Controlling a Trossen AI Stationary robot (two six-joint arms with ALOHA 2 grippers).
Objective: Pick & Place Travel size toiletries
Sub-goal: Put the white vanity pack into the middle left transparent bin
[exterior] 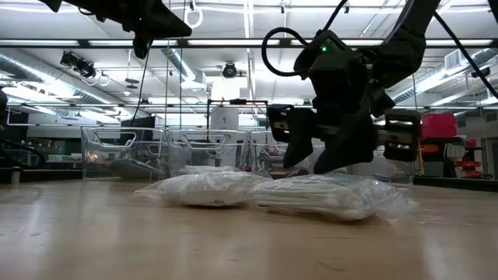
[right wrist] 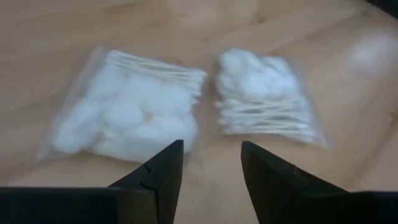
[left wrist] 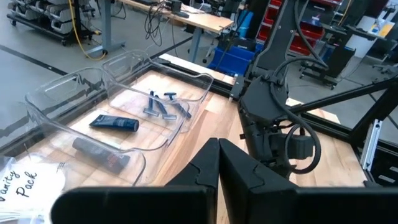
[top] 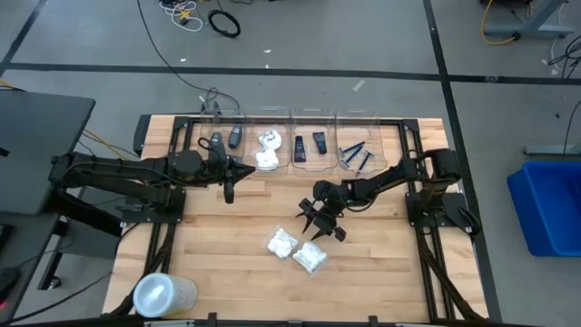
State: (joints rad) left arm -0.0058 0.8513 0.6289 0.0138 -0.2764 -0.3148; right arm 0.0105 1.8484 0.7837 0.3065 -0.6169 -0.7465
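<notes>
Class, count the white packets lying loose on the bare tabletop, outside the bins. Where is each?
2. One packet and a second packet lie side by side on the table, just ahead of the open right gripper. More may sit in a bin.

Right claw (right wrist: 211,165) parted, low; left claw (left wrist: 217,163) closed, raised.

"vanity pack" on white packet (left wrist: 25,190)

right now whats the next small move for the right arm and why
Probably lower the right gripper onto one of the two white packets on the table. Its jaws are open and empty, hovering just short of them, and both packets lie outside the clear bins. The left gripper waits shut near the bins.
</notes>
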